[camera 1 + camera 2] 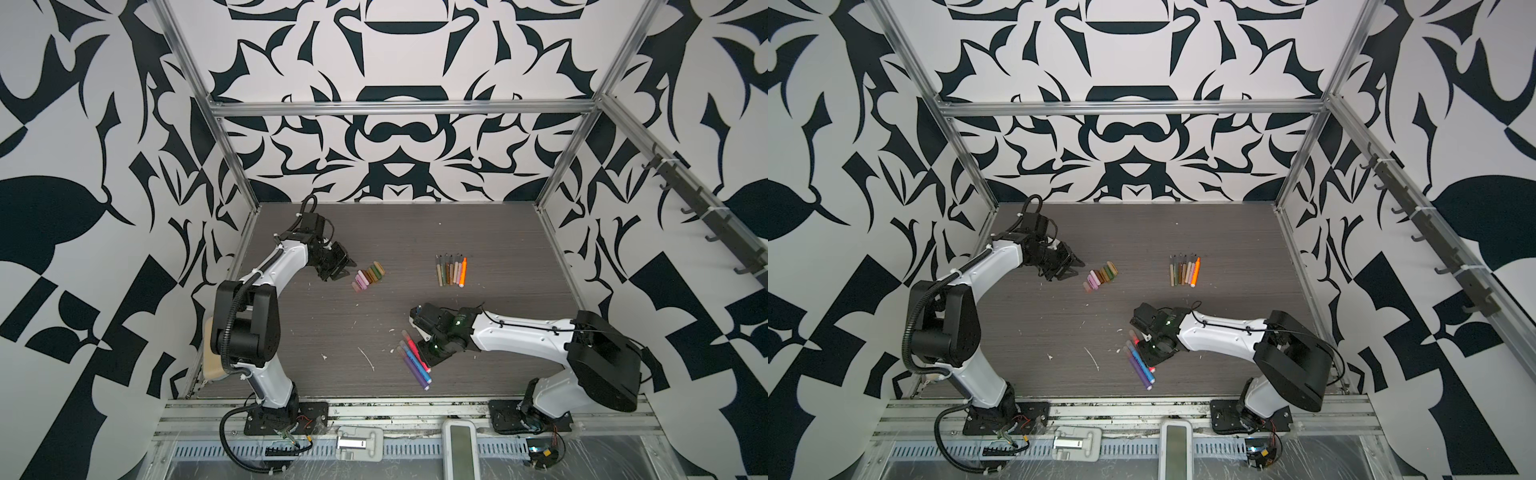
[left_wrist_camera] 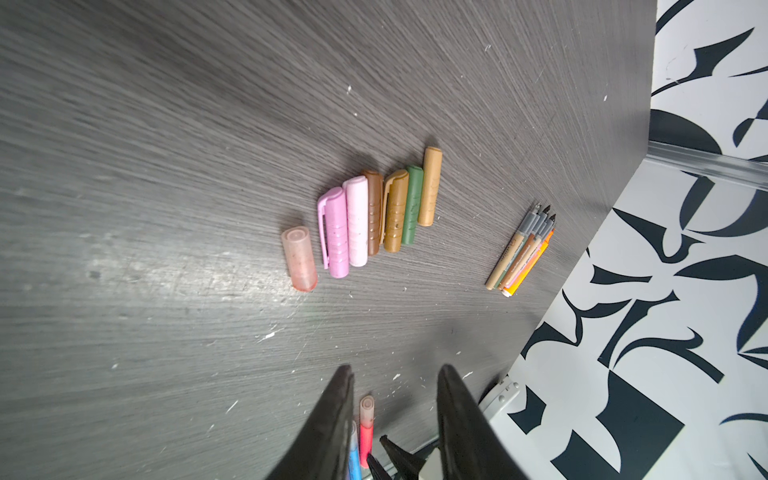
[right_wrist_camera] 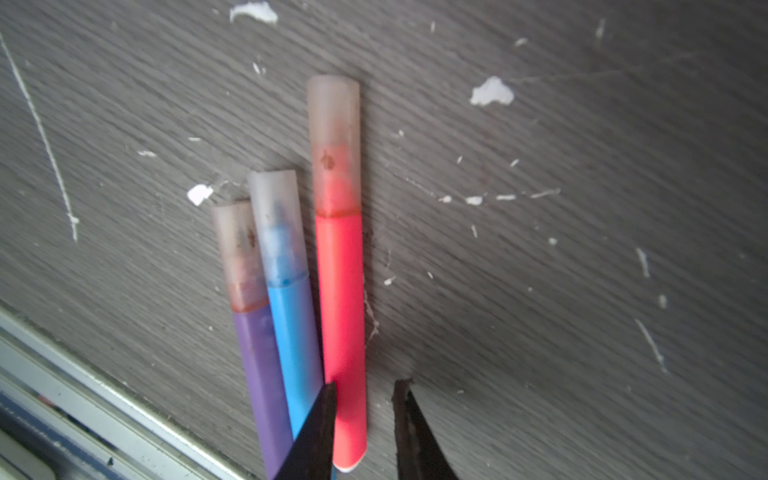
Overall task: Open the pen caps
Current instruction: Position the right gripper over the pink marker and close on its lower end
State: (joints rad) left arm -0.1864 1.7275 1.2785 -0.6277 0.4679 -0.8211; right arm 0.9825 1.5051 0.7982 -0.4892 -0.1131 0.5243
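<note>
Right gripper (image 3: 365, 383), jaws apart astride the red pen (image 3: 340, 311), should centre before clamping; left gripper (image 2: 397, 370), apart and empty, then pulls the cap (image 3: 333, 145).

Top views: high over the near edge, tilted down toward the far wall (image 1: 399, 158); both hold the whole tabletop (image 1: 332, 324), framed alike.
Left wrist view: low at far left, facing right and nearward past the left gripper (image 2: 397, 370); loose pen caps (image 2: 374, 216) close.
Right wrist view: very close, facing down past the right gripper (image 3: 366, 382) onto three capped pens (image 3: 338, 291).
Shared: those pens also appear, distant, in the left wrist view.
</note>
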